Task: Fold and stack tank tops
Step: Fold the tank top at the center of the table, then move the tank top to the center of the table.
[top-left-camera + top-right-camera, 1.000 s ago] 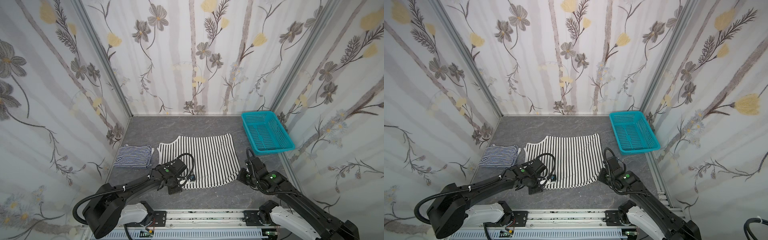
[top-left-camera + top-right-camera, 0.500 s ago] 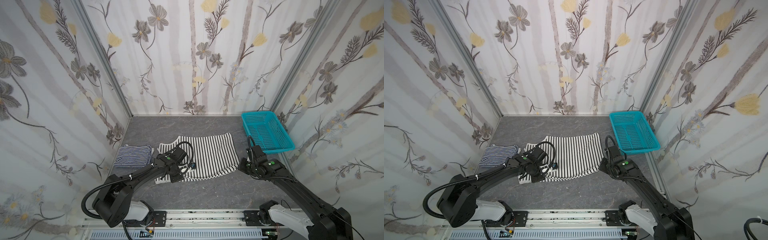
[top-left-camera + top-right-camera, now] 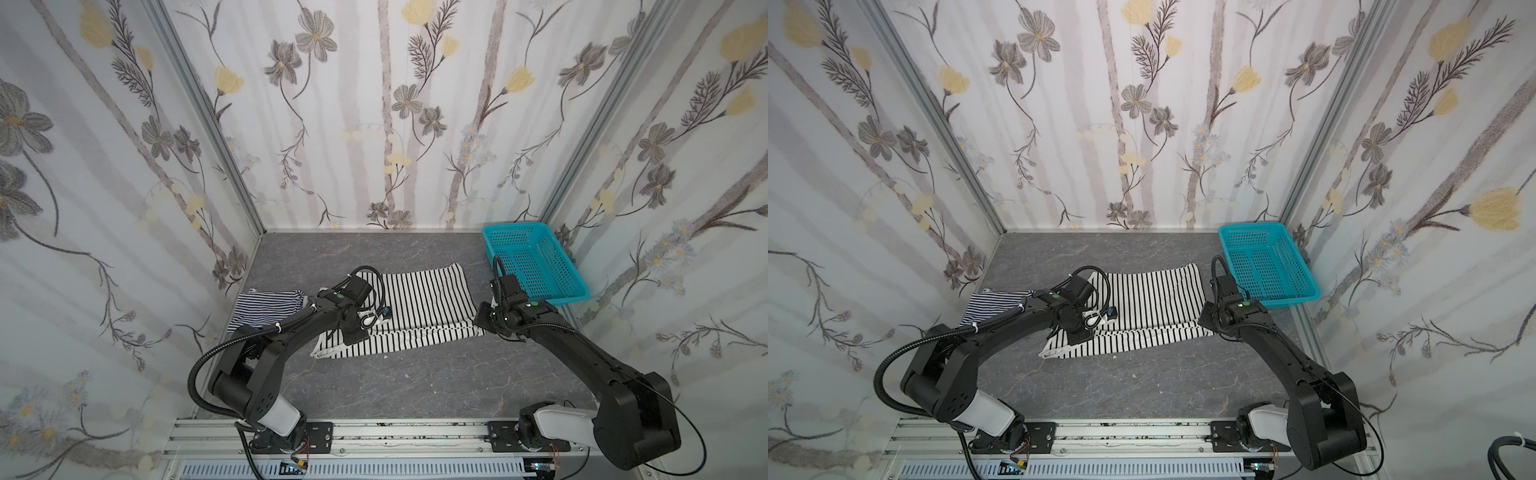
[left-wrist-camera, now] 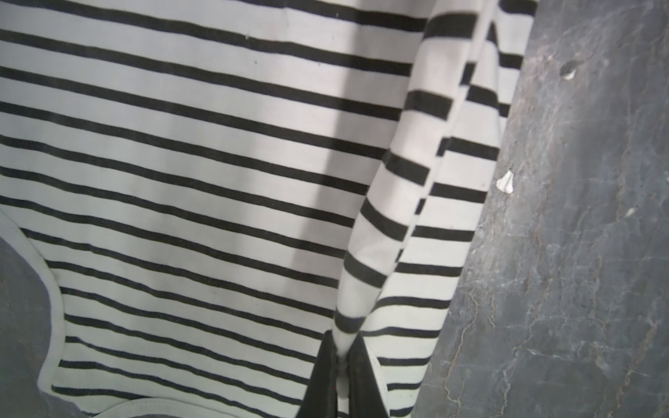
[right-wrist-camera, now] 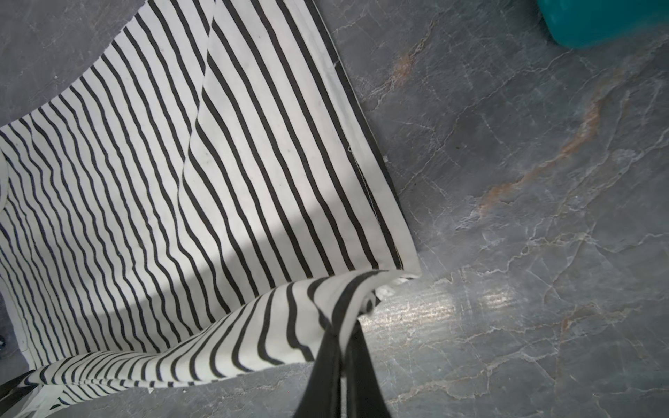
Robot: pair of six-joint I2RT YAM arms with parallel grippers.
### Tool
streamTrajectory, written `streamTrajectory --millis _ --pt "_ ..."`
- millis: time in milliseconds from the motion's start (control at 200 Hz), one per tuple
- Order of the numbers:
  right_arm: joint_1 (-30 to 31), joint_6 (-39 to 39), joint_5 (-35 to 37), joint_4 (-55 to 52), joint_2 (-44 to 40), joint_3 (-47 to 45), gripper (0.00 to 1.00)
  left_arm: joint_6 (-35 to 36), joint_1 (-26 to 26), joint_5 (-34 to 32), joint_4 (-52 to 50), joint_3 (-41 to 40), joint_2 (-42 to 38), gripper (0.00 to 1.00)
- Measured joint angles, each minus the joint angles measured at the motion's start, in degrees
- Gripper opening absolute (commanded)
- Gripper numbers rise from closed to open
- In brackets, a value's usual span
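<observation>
Left wrist view: left gripper (image 4: 342, 356) pinched tight on wide-striped top (image 4: 199, 163) edge. Right gripper (image 5: 343, 325) same deal, clamping hem corner. Fine-striped navy top (image 3: 266, 309) sits folded alongside.

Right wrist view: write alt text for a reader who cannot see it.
The right gripper is shut on a corner of the white tank top with black stripes, holding that edge raised and curled over the rest of the top, which lies spread on the grey marbled table. A corner of the turquoise basket is partly in frame.
</observation>
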Motion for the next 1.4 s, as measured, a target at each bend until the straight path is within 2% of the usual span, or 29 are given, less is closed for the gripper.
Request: streamTrajectory --millis 505,545,575,624,679,744,804,1064,1204,1399 --pt "-2.12 -3.08 -0.04 2.99 7.93 1.42 0.00 -0.20 0.22 -1.33 2.91 3.69 6.62 0.12" --pt "-2.19 -3.23 -0.02 3.04 8.41 1.77 0.04 -0.22 0.26 -1.49 3.13 3.76 6.86 0.14" --pt "-2.23 -3.23 -0.02 3.13 8.96 2.16 0.10 -0.22 0.26 -1.55 3.19 3.82 7.06 0.16" --pt "-2.32 -3.26 -0.02 3.72 10.19 2.80 0.22 -0.28 0.33 -1.95 3.56 3.87 7.37 0.24" --pt "-2.47 -3.26 0.00 3.76 10.99 3.28 0.33 -0.83 0.39 -2.60 3.76 3.91 7.61 0.28" --pt "-2.60 -3.65 0.15 4.02 11.50 4.04 0.38 -1.40 0.68 -3.02 4.02 3.91 7.58 0.36" --pt "-2.60 -3.89 0.28 4.42 11.63 4.63 0.40 -1.77 0.83 -3.54 4.09 3.91 7.08 0.39" --pt "-1.07 -3.63 0.81 5.27 7.63 3.04 0.39 -6.64 1.11 -6.16 6.08 1.16 -0.35 0.50" --pt "1.27 -3.19 -0.44 5.97 7.34 0.87 0.37 -8.50 0.70 -6.19 6.75 -3.37 -5.16 0.49" --pt "1.97 -2.58 -1.51 9.09 10.56 -1.14 0.37 -9.01 0.76 -7.67 7.23 -9.49 -6.12 0.49"
